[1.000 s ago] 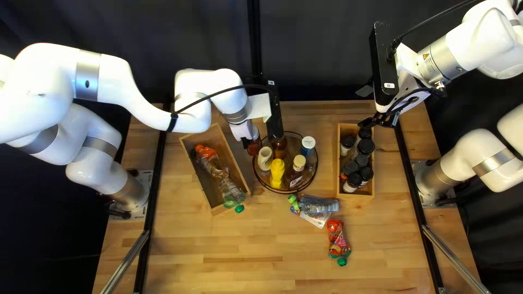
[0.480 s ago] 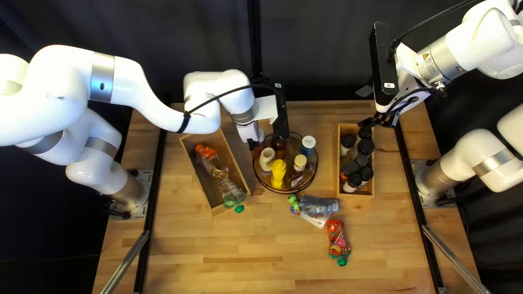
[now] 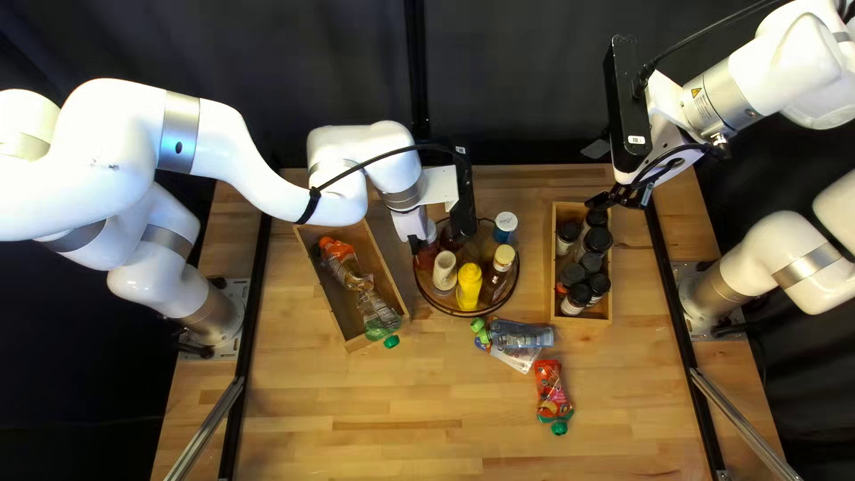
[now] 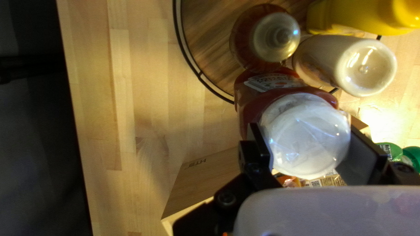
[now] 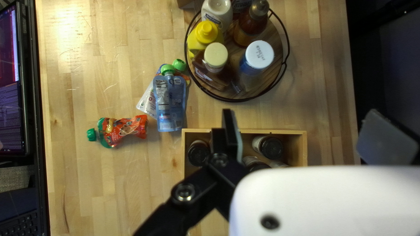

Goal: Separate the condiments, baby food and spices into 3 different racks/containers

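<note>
In the top left view my left gripper (image 3: pixel 426 235) is over the round wire-rimmed tray (image 3: pixel 459 313). In the left wrist view my left gripper (image 4: pixel 304 131) is shut on the white cap of a red bottle (image 4: pixel 251 105), beside a white bottle (image 4: pixel 365 65). The tray also holds a yellow bottle (image 3: pixel 468 287), a yellow-capped bottle (image 3: pixel 503 258) and a blue, white-topped one (image 3: pixel 505 226). My right gripper (image 3: pixel 621 196) is raised near the spice crate (image 3: pixel 581 319); in the right wrist view my right gripper (image 5: pixel 302 116) stands open and empty. Pouches (image 3: pixel 356 283) lie in the left crate (image 3: pixel 396 294).
A blue pouch (image 3: pixel 525 336) overlaps a white one (image 3: pixel 517 357) in front of the round tray. A red pouch (image 3: pixel 551 390) lies nearer the table's front. Dark-capped jars (image 3: pixel 598 240) stand in the spice crate. A screen (image 5: pixel 11 83) is beside the table in the right wrist view.
My left gripper has moved right and slightly toward the near edge with the red bottle. The white, yellow and yellow-capped bottles have shifted rightward in the tray. The right arm has stayed still.
</note>
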`<act>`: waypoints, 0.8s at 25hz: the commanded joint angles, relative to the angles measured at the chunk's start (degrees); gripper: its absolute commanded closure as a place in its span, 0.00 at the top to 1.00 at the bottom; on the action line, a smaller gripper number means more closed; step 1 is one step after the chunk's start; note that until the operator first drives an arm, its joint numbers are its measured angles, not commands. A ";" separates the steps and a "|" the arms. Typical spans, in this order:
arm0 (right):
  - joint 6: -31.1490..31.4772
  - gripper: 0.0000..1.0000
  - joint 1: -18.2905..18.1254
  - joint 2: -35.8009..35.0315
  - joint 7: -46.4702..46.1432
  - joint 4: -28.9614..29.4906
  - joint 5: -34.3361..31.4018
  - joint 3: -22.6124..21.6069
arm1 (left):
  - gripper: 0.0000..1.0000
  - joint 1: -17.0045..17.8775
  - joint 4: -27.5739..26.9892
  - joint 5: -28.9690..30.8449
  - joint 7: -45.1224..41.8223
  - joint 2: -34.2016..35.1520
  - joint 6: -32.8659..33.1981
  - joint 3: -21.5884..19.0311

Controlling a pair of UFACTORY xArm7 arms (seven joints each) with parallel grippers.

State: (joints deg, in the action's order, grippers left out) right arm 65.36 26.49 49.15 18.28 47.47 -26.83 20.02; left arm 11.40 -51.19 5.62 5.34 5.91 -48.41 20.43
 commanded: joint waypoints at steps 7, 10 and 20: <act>0.00 1.00 0.00 0.00 0.00 0.00 0.00 0.00 | 0.00 -0.22 1.62 -2.57 3.43 -0.98 4.40 0.97; 0.00 1.00 0.00 0.00 0.00 0.00 0.00 0.00 | 0.00 -0.14 2.13 -2.73 3.60 -0.56 5.15 0.91; 0.00 1.00 0.00 0.00 0.00 0.00 0.00 0.00 | 0.00 0.28 0.72 -1.91 1.04 -3.54 3.64 0.22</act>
State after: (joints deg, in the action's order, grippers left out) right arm 65.36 26.49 49.15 18.28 47.47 -26.83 20.02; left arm 11.58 -50.08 3.85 6.59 2.90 -44.43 20.74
